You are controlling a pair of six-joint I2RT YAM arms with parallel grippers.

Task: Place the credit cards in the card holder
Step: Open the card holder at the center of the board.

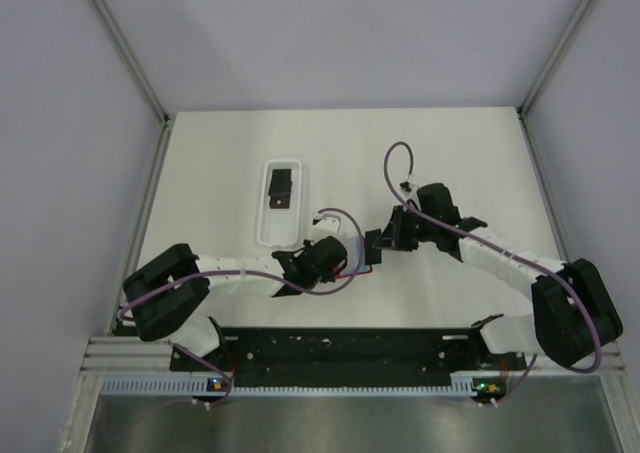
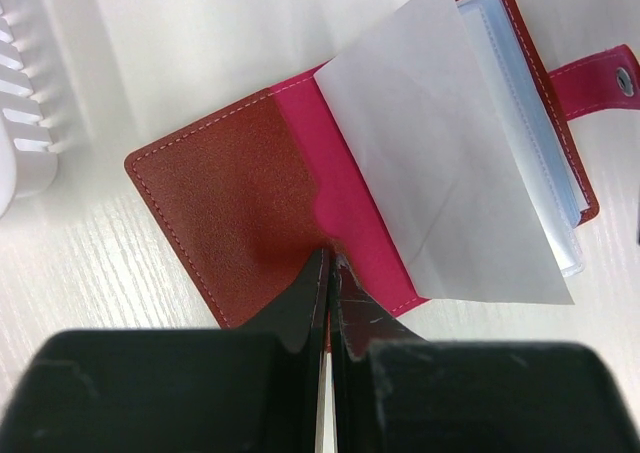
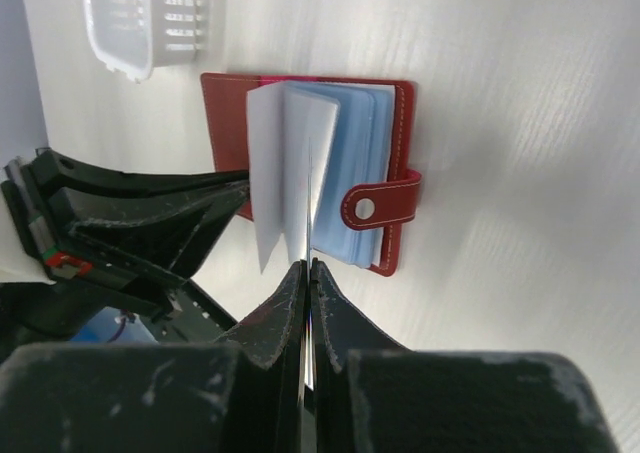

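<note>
The red card holder [image 2: 230,193] lies open on the table, its pale sleeves [image 2: 440,163] fanned upward. My left gripper [image 2: 331,258] is shut on the near edge of its red cover. In the right wrist view the card holder [image 3: 400,123] shows its snap tab, and my right gripper [image 3: 308,265] is shut on a credit card [image 3: 309,208], seen edge-on, that is still above the sleeves. From above, both grippers meet at the card holder [image 1: 362,264], the left gripper [image 1: 338,260] from the left and the right gripper [image 1: 380,241] from the upper right. Another black credit card [image 1: 281,191] lies in the tray.
A white oblong slotted tray [image 1: 281,205] stands left of the card holder, and shows at the edge of both wrist views [image 2: 20,123] [image 3: 150,23]. My left gripper's fingers [image 3: 170,213] sit on the card holder's cover. Grey walls enclose the table.
</note>
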